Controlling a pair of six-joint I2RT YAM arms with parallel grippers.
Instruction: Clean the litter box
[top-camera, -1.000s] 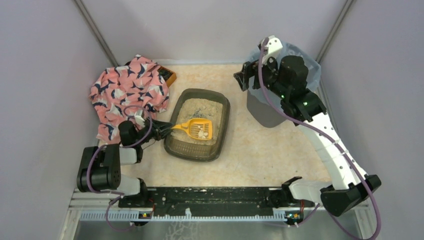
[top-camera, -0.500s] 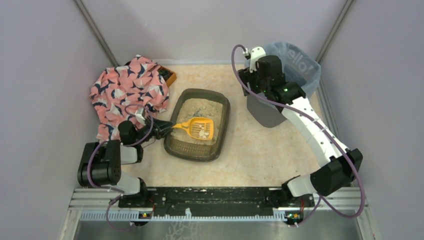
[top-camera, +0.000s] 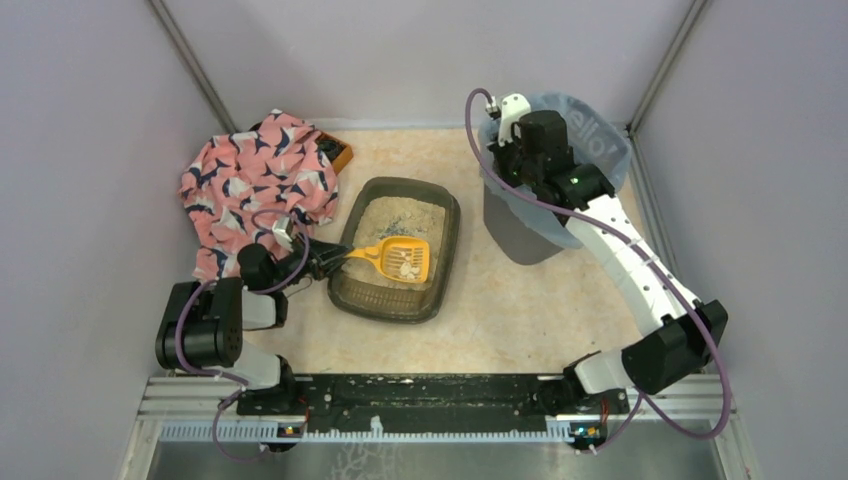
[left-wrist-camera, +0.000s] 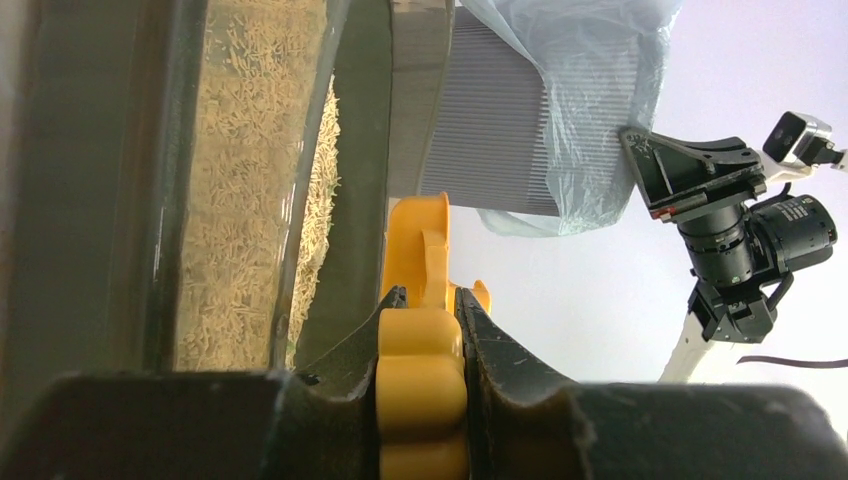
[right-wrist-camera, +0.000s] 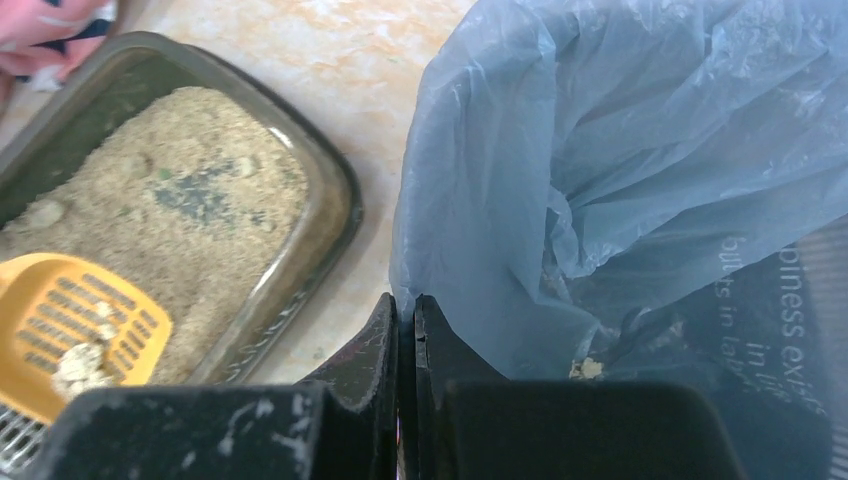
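Top external | right jaws closed on blue bag (top-camera: 600, 135) rim | bin (top-camera: 515, 235) shifted left | left jaws still grip scoop (top-camera: 400, 257)

Litter box (right-wrist-camera: 338, 195) — cut off left (scoop (right-wrist-camera: 80, 325) too).

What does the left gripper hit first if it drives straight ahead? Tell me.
Probably the litter box: the left gripper, shut on the yellow scoop, points across its rim, though its height above the rim is unclear.

Probably a robotics lab booth, plain lilac walls (top-camera: 420, 50) (metal corner posts (top-camera: 190, 60)), two arms (top-camera: 630, 265) on aluminium rail (top-camera: 440, 432)
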